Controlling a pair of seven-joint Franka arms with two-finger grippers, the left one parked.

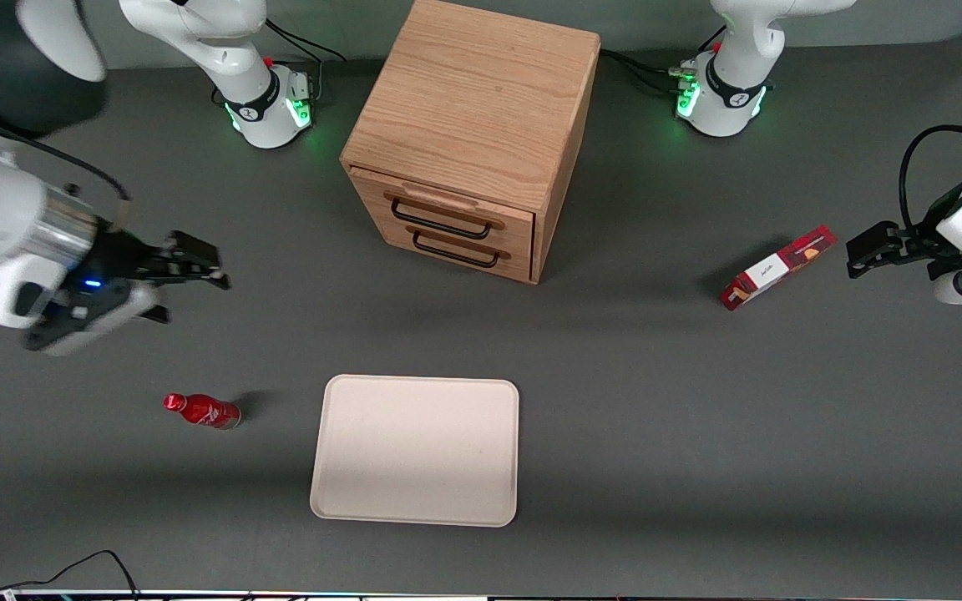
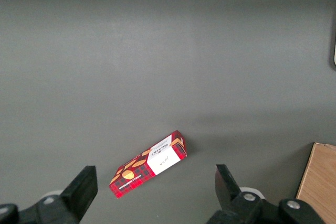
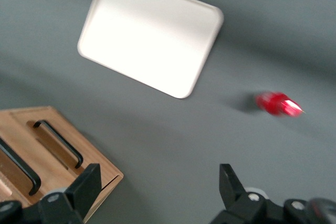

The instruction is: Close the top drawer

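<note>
A wooden cabinet (image 1: 481,108) with two drawers stands at the back middle of the table. Its top drawer (image 1: 439,209) has a black handle (image 1: 439,224) and is shut, flush with the cabinet front. The lower drawer (image 1: 460,248) sits under it. My gripper (image 1: 197,267) is open and empty, above the table toward the working arm's end, well apart from the drawer front. In the right wrist view the cabinet (image 3: 52,156) and its black handles (image 3: 60,142) show beside one of my fingers (image 3: 86,187), and nothing is between the jaws.
A beige tray (image 1: 416,451) lies nearer the front camera than the cabinet. A red bottle (image 1: 201,411) lies on its side beside the tray, below my gripper. A red snack box (image 1: 776,267) lies toward the parked arm's end.
</note>
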